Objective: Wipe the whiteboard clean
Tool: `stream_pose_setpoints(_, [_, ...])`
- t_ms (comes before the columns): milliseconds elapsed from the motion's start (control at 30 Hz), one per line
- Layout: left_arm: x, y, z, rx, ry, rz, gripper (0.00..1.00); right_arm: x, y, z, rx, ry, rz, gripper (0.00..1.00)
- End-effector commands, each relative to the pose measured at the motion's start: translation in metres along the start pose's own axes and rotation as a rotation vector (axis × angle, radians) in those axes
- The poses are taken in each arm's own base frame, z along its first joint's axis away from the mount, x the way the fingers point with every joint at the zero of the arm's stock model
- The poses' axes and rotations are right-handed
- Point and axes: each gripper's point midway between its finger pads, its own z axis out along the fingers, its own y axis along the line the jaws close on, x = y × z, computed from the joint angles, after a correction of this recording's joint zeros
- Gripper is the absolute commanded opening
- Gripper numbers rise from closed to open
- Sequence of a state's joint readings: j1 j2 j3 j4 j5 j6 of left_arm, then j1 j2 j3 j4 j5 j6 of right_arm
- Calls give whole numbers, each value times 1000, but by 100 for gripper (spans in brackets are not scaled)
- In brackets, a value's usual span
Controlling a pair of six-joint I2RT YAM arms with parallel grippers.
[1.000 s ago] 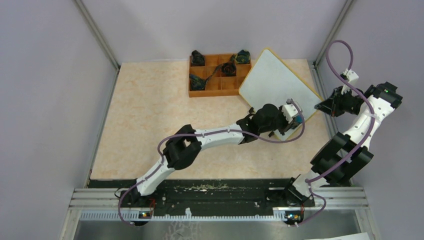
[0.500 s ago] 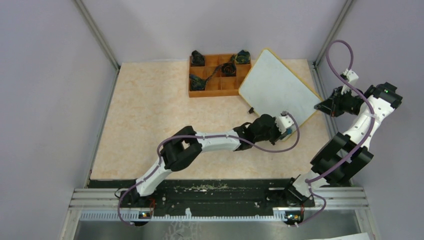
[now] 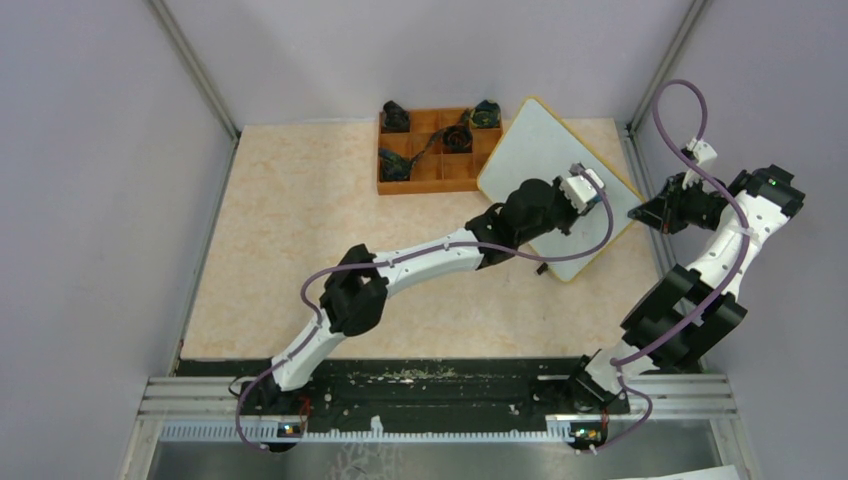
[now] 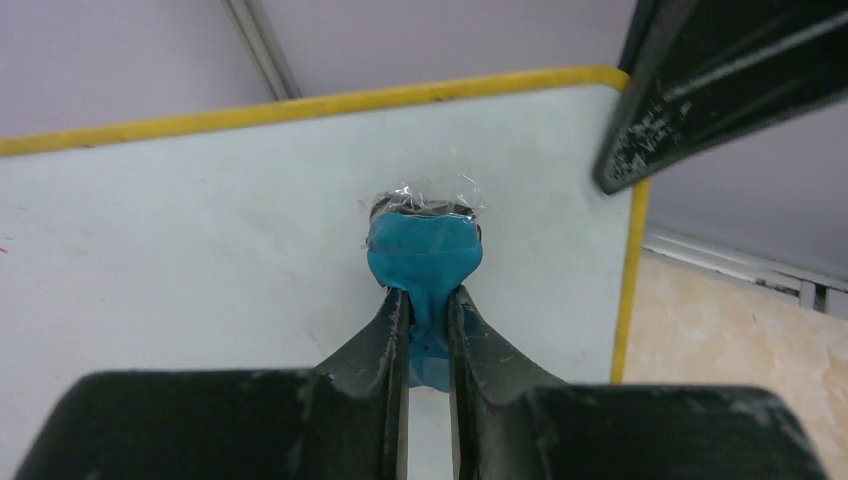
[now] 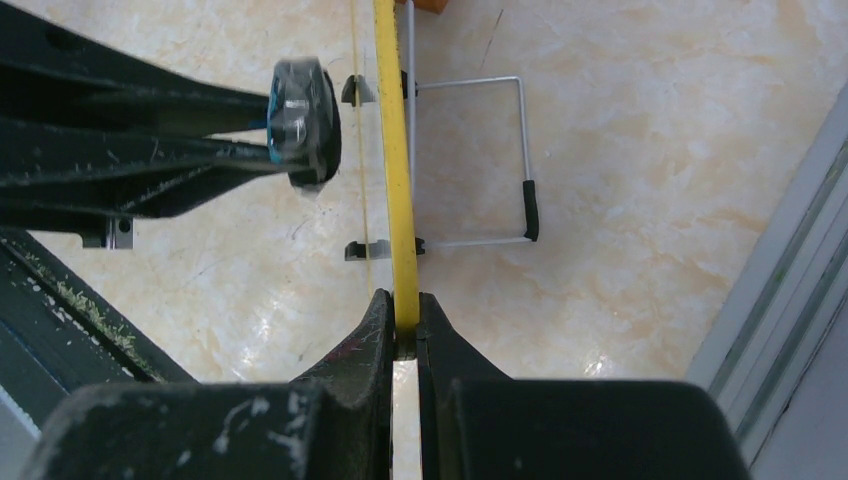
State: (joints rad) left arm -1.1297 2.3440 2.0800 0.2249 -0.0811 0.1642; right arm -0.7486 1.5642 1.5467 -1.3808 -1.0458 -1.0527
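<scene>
Two grips show: the left end effector [image 4: 428,300] pinches a blue eraser [image 4: 425,245] at the whiteboard [image 3: 540,150], standing at the table's [image 3: 300,200] far right; the right end effector [image 5: 405,305] clamps its yellow edge.

Soft, even light fills the cell, leaving only faint shadows. Ahead of the left gripper [image 4: 428,298], the whiteboard [image 4: 200,260] reads matte grey-white; clear wrap on the blue eraser [image 4: 425,250] glints. The dark finger bases nearest the lens blur slightly.
</scene>
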Motion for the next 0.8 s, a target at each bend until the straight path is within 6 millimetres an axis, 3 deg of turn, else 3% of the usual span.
stream_pose_setpoints(0, [39,5,11,-12,73,10,0,50,15,5,-45,232,44,0])
stream_pose_setpoints(333, [75,-32,-2,92,126,-83,0,52,15,6,-49,237,47,0])
stream_pose_setpoints(633, [83,-83,-19,166,133,-102,0,53,16,7,-57,233,52,0])
stream_pose_setpoints(700, [83,-87,-18,166,134,-95,0,55,16,7,-55,239,48,0])
stream_pose_setpoints(767, [83,-78,-16,135,134,-76,0,56,17,6,-52,245,43,0])
